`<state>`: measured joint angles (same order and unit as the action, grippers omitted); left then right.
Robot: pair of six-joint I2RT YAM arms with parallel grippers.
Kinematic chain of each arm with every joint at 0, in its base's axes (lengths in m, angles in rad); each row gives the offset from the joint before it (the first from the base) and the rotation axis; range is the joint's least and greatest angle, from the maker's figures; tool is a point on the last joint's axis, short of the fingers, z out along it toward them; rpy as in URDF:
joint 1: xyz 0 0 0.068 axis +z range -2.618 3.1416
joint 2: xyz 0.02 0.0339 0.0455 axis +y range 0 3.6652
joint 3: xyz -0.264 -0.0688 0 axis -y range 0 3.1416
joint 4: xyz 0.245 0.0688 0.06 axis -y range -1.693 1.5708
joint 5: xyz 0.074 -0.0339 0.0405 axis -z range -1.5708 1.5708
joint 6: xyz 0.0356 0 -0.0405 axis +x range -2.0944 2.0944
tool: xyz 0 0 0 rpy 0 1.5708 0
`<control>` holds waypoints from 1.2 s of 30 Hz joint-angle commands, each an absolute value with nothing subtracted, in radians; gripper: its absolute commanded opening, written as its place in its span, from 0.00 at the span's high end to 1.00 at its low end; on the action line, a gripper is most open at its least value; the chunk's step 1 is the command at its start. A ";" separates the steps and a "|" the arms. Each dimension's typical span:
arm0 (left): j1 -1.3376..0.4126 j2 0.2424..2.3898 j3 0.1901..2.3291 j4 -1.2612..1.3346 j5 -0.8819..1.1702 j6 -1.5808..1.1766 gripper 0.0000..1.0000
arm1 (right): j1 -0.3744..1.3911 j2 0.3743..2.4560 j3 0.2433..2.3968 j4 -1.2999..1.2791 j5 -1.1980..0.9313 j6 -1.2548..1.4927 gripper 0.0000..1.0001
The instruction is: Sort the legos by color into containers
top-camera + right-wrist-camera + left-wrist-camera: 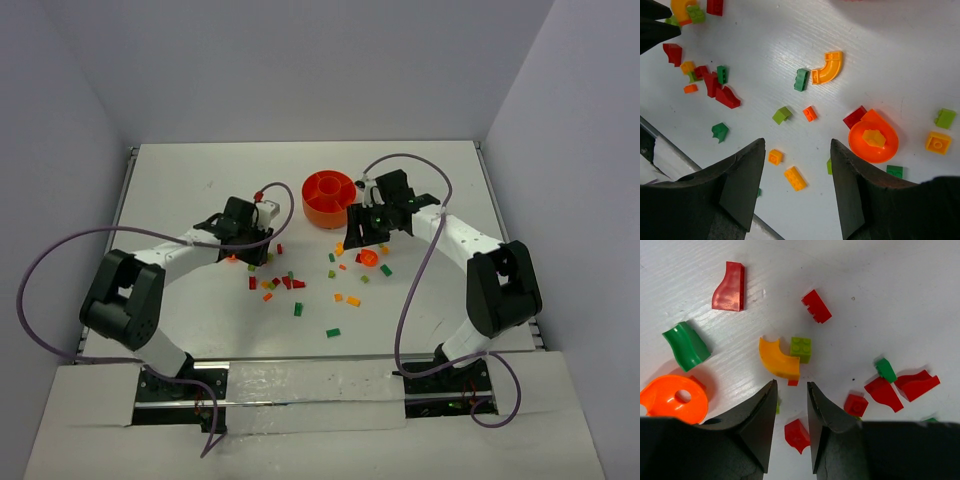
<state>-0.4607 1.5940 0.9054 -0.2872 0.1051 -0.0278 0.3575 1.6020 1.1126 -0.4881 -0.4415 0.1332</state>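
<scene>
The legos (287, 283) lie loose on the white table (200, 180), none visibly in the orange divided bowl (312, 208), which stands just beyond my right gripper (797, 147). My left gripper (790, 390) has its jaws drawn narrow and empty, and just ahead of their tips sits a yellow curved piece (777, 360) touching a lime brick (801, 348). I judge the narrow gap suits so small a pick. The right jaws are spread wide and empty over two small yellow bricks (795, 178), with an orange disc (873, 141) just outside one jaw. I can read no writing or brand anywhere.
</scene>
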 commanded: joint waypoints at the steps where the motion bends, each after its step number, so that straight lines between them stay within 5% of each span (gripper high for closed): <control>1: -0.451 1.633 0.923 -0.230 0.124 -0.055 0.61 | 0.344 1.578 1.155 -0.489 -0.459 0.132 0.38; 16: -0.439 1.686 0.936 -0.155 0.149 -0.064 0.63 | 0.333 1.598 1.158 -0.492 -0.474 0.133 0.38; 29: -0.432 1.658 0.920 -0.146 0.181 -0.027 0.99 | 0.332 1.593 1.140 -0.448 -0.580 0.155 0.38; 36: -0.432 1.493 0.853 -0.158 0.288 0.080 1.00 | 0.342 1.580 1.108 -0.295 -0.745 0.268 0.38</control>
<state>-0.4343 1.6284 0.8805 -0.1749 0.1850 -0.0015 0.3397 1.6032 1.1093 -0.4227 -0.6219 0.1876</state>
